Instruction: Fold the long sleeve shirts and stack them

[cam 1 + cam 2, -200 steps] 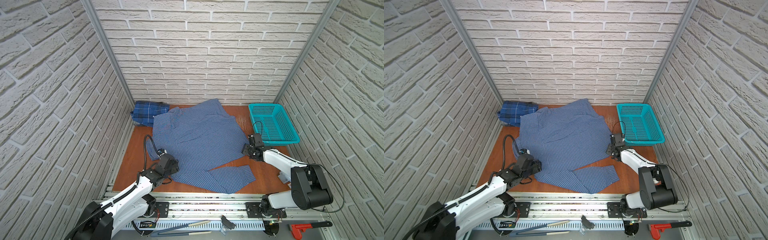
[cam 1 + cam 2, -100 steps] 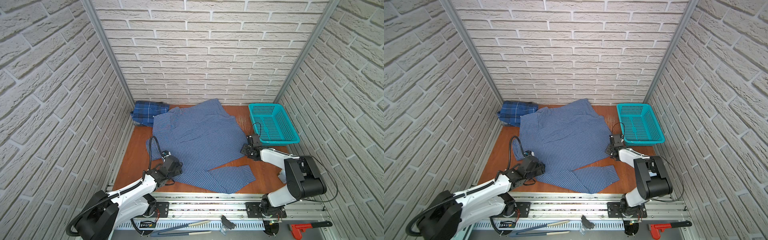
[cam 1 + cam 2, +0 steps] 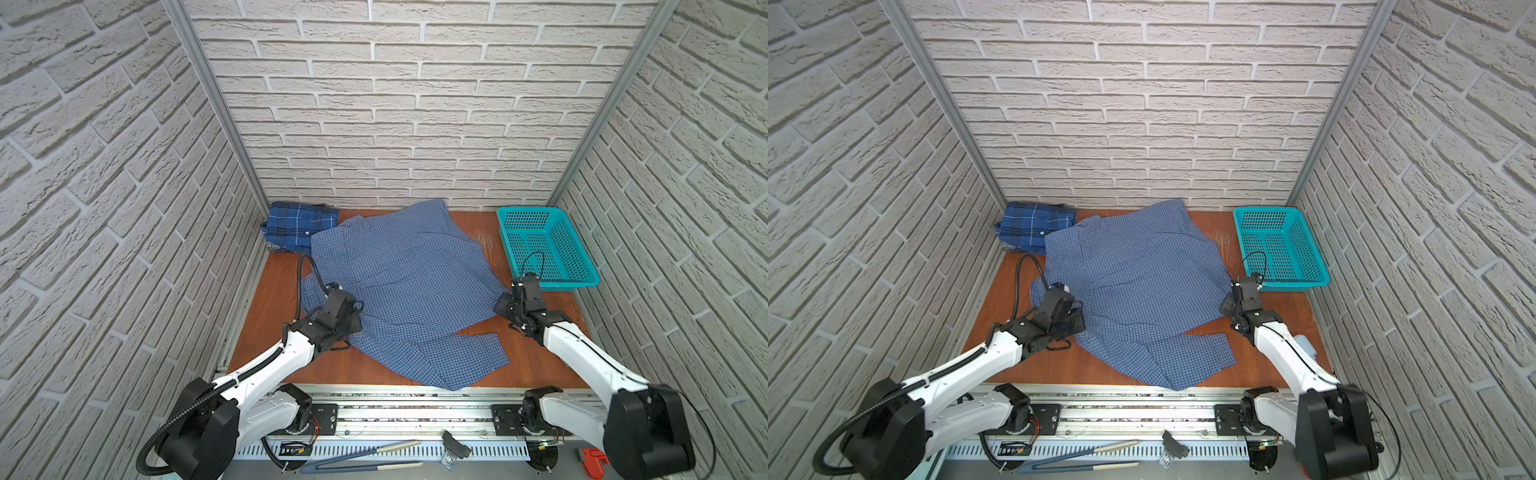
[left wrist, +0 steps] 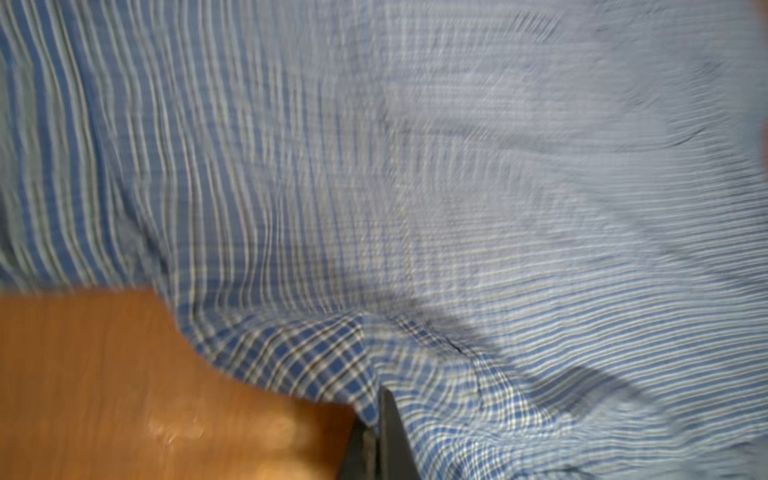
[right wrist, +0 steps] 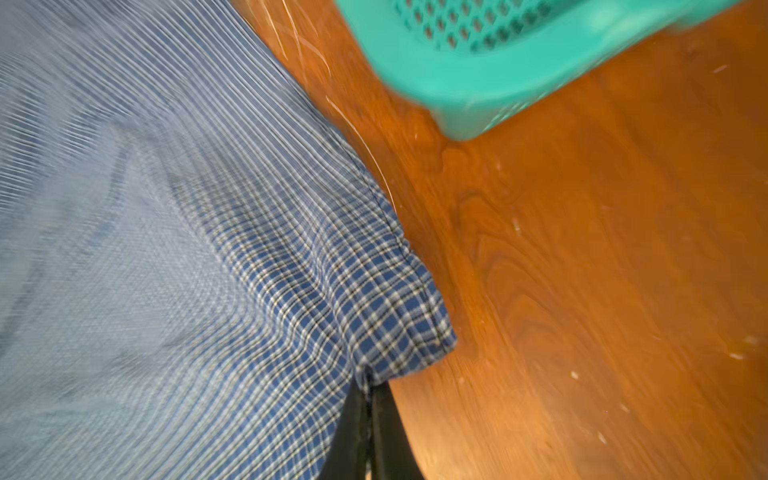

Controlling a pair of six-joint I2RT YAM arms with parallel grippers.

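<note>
- The fine-check shirt (image 3: 399,282) was seen in both top views spread flat over the middle of the bench (image 3: 266,320). Its length ran from the far edge to the near edge, with a sleeve laid across by the near edge.
- The plaid shirt (image 3: 297,226) — folded — was shown only in the top views, in the far left corner, touching the fine-check shirt.
- The left gripper (image 3: 355,326) was closed on the fine-check shirt's left edge. The pinch was hidden in the top views; in the left wrist view cloth was clamped between the dark fingers (image 4: 392,436).
- The right gripper (image 3: 505,309) was closed on the shirt's right corner. Only the right wrist view showed the hemmed corner bunched at the fingers (image 5: 353,436), with the teal basket (image 5: 478,95) near but apart.
</note>
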